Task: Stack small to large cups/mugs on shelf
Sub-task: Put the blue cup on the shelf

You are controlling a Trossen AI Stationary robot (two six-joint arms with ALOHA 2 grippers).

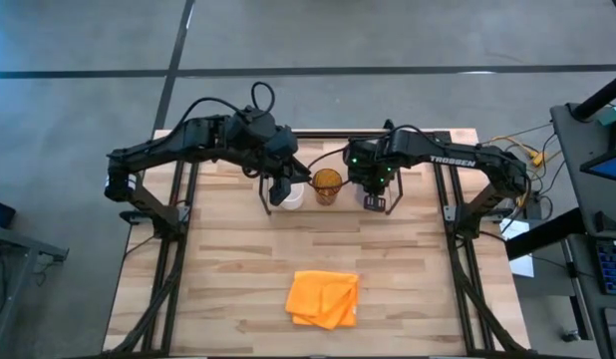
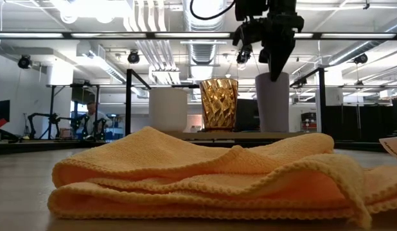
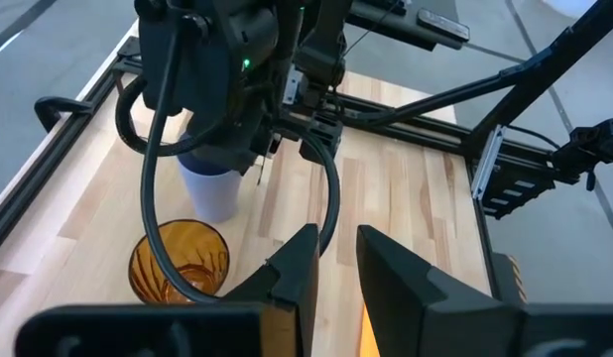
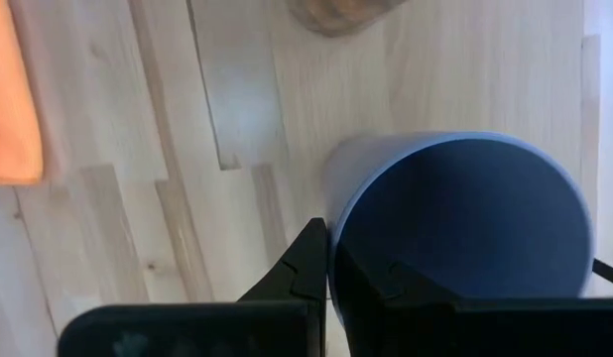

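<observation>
Three cups stand in a row on the shelf (image 2: 205, 135): the white mug (image 1: 291, 195) on the left, the amber tumbler (image 1: 327, 186) in the middle and the pale blue cup (image 2: 273, 101) on the right. My right gripper (image 1: 374, 189) is above the blue cup (image 4: 455, 218) and is shut on its rim. My left gripper (image 1: 281, 185) hovers over the white mug (image 2: 168, 109). Its fingers (image 3: 331, 273) are a little apart with nothing between them. The left wrist view does not show the mug. My right gripper pinches the blue cup's wall at the rim (image 4: 331, 238), one finger (image 4: 305, 266) outside and one inside the cup. The fingers come from above, pointing down. The cup stands upright, its base level with the tumbler's on the shelf board.
A folded orange cloth (image 1: 323, 299) lies on the wooden table toward the near edge, filling the foreground of the low view (image 2: 205, 173). Black arm-mount frames (image 1: 173, 229) run along both table sides. Bare table lies between the shelf and the cloth.
</observation>
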